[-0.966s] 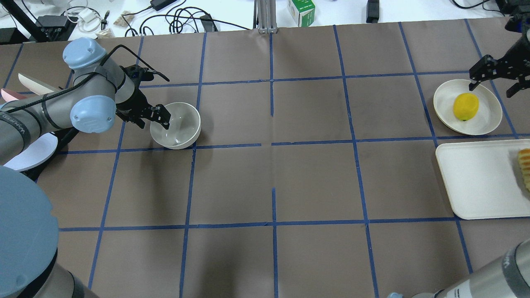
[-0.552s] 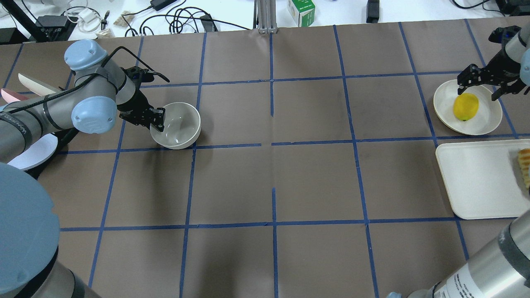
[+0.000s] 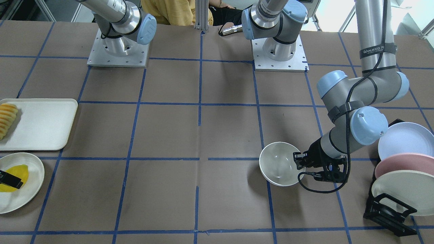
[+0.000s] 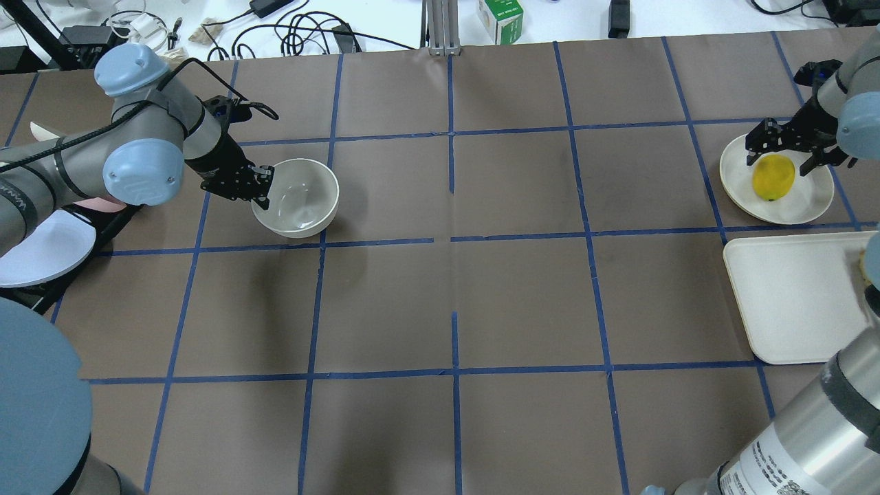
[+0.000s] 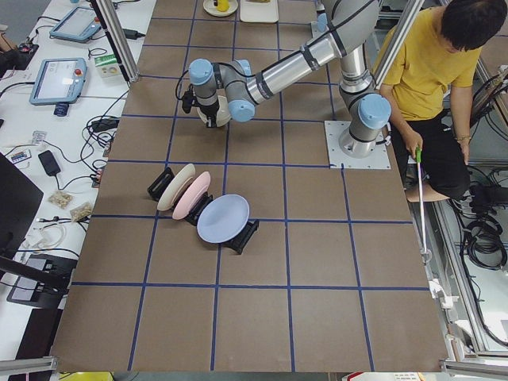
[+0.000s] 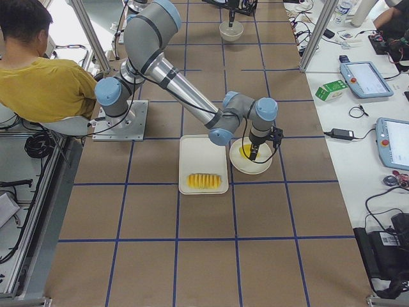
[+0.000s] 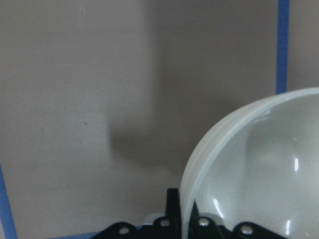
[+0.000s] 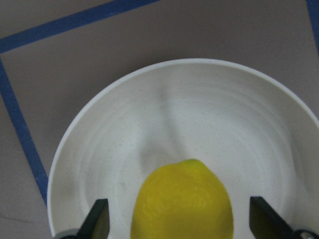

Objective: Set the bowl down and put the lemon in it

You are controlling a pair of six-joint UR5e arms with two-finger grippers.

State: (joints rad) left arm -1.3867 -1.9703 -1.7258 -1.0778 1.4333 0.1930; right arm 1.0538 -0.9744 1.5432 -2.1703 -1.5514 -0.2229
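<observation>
The off-white bowl (image 4: pixel 297 198) sits at the table's left, on the right in the front view (image 3: pixel 278 163) and the left wrist view (image 7: pixel 259 169). My left gripper (image 4: pixel 261 189) is shut on the bowl's near-left rim and seems to hold it just off the table. The yellow lemon (image 4: pixel 773 177) lies on a flat off-white plate (image 4: pixel 804 203) at the far right. My right gripper (image 4: pixel 784 155) is open and low over the lemon. Its fingers (image 8: pixel 97 221) stand on either side of the lemon (image 8: pixel 182 199) without touching it.
A white rectangular tray (image 4: pixel 790 302) lies just near of the lemon's plate, with sliced fruit (image 3: pixel 7 118) on it. A black rack with several plates (image 3: pixel 400 169) stands close to the left arm. A person in yellow (image 5: pixel 429 63) sits behind the robot.
My left gripper has closed on the bowl and lifted it a little. My right gripper has moved left and down, from beside the plate to astride the lemon.
</observation>
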